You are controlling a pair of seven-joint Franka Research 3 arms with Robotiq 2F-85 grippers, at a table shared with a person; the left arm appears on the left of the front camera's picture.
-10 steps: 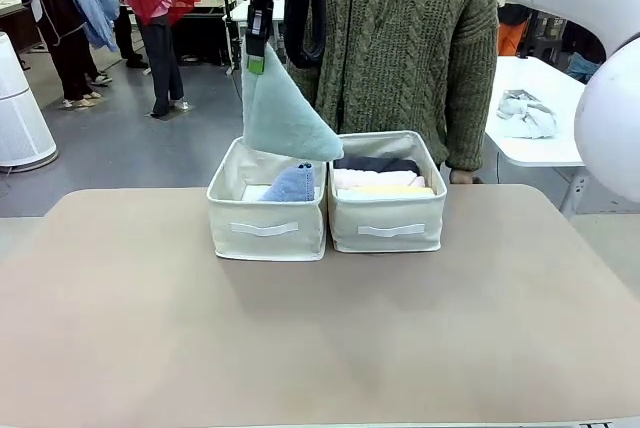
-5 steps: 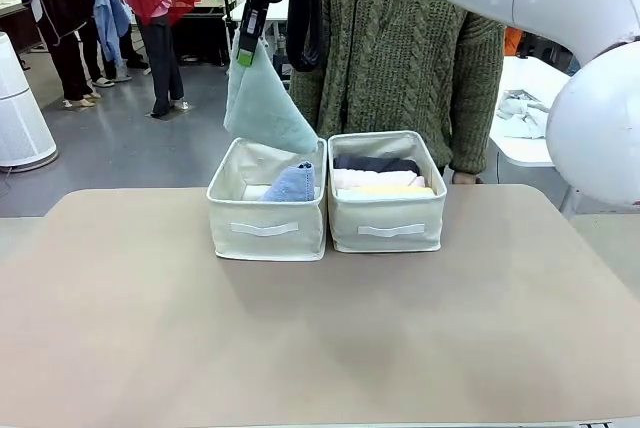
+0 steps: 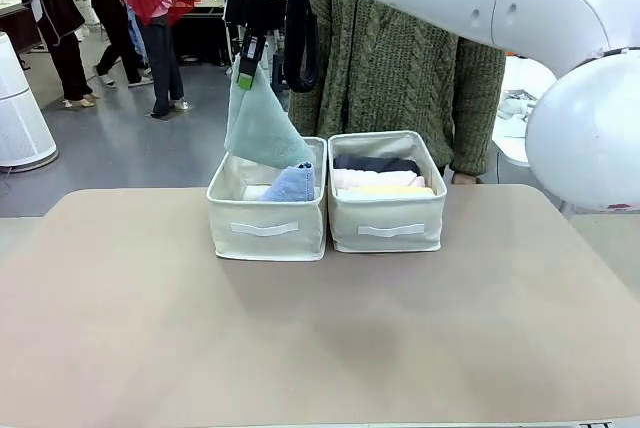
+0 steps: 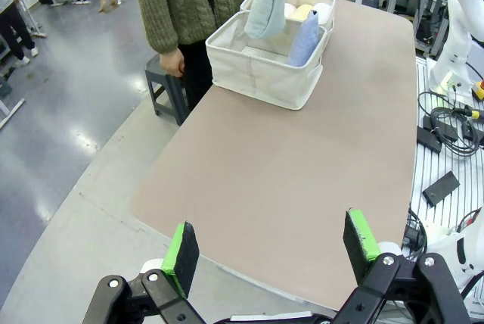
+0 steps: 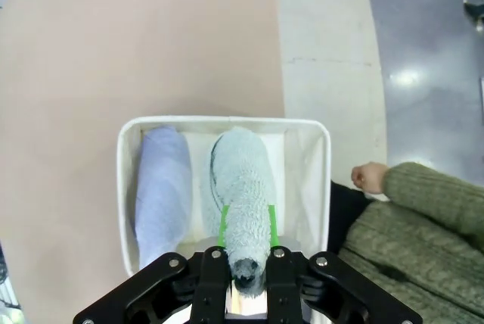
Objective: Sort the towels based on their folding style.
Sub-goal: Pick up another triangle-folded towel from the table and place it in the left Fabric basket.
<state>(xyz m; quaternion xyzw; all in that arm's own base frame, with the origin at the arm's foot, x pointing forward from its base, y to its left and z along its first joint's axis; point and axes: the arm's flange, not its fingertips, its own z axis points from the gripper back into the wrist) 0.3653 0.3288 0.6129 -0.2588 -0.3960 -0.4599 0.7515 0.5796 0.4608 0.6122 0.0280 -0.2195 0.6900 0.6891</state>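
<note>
Across the table, the right gripper [image 3: 246, 66] pinches the teal cone [image 3: 262, 126] by its tip, hanging over the left box [image 3: 266, 225] beside the blue cone [image 3: 291, 184]. From the left wrist, the left gripper [image 4: 273, 250] gapes wide, empty. From the right wrist, jaws clamp the cone above that box.

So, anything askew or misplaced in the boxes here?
Nothing stands out. The right gripper holds the teal cone over the left box, beside the blue cone; the rolls lie tidy in the right box.
</note>
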